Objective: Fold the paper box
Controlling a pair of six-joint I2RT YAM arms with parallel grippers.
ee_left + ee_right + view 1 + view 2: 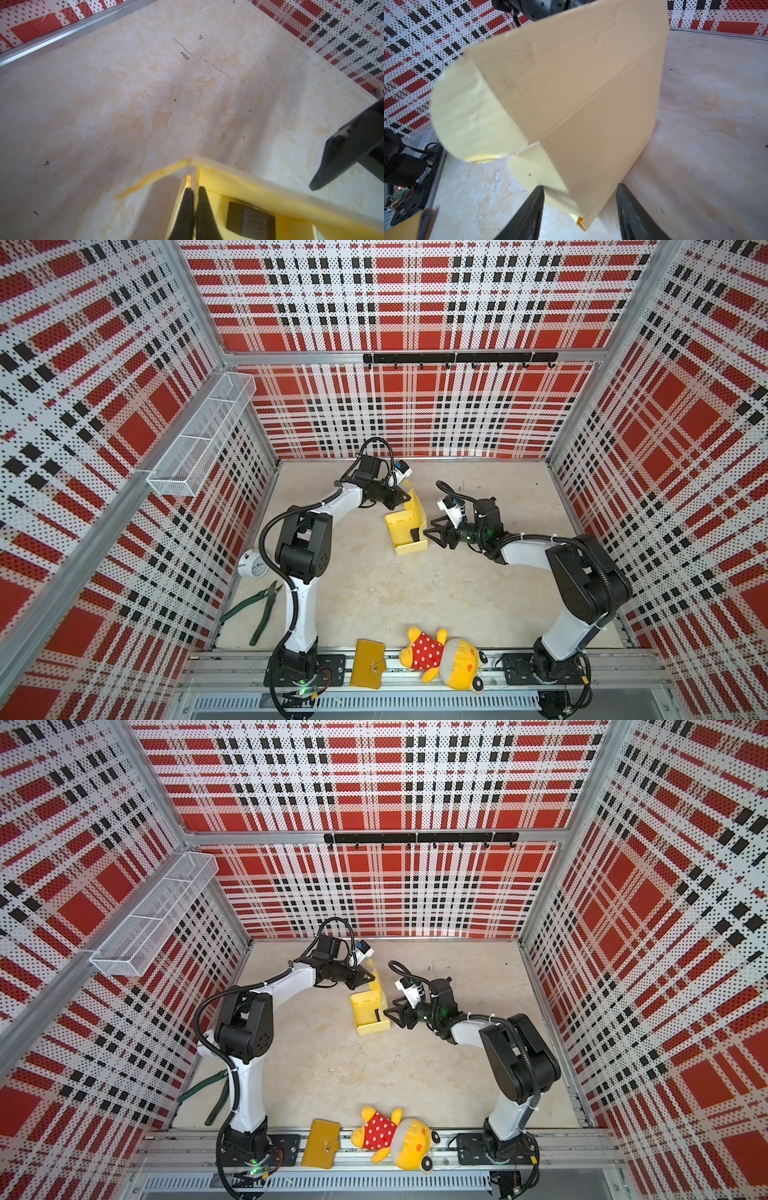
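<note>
The paper box (405, 526) (368, 1011) is pale yellow and partly folded, standing mid-table with its walls up and its long right panel (581, 93) raised. My left gripper (404, 497) (195, 188) is shut on a thin upright wall at the box's far end. My right gripper (428, 533) (579, 186) is open at the box's near right side. Its two fingers straddle the corner edge with a gap on each side. One right finger (351, 145) shows in the left wrist view. A dark rectangular block (250, 220) sits inside the box.
Along the front rail lie a mustard wallet (368, 664) and a yellow plush toy (444, 657) in a red dotted shirt. Green pliers (257, 610) and a white clock (253, 568) lie left of the left arm. A wire basket (203, 431) hangs on the left wall.
</note>
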